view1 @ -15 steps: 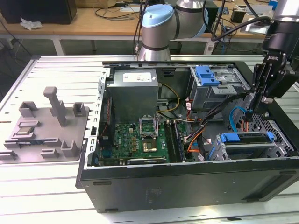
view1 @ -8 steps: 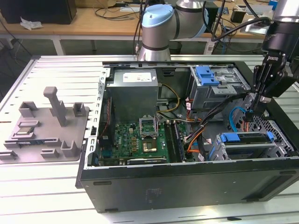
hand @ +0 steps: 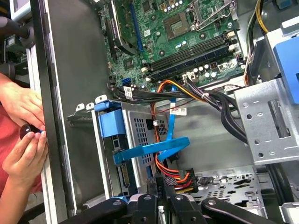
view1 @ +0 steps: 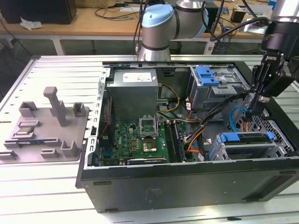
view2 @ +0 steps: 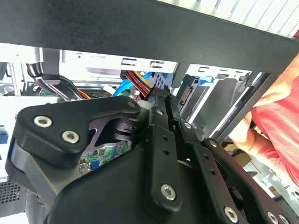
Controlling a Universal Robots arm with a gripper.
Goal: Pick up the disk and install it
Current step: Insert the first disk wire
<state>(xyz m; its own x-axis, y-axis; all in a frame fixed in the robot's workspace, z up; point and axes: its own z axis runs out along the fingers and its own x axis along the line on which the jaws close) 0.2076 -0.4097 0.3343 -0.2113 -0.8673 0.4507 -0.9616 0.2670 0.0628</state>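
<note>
Hanging low inside the open computer case (view1: 187, 182), the claw (view1: 250, 111) was near the metal cage (view1: 247, 150) at the exterior view's right. The disk (view1: 245, 137) seemed to sit in that cage, with its blue rail on top. So I think the job was at the putting-in part, close to its end. The claw was nearly closed, but I could not tell if it held a thing. Orange wires (hand: 170, 172) lay by its tip. A person's hands (hand: 22, 151) were beyond the case wall. A next move would need to be slow and small, so no wire got pulled.
</note>
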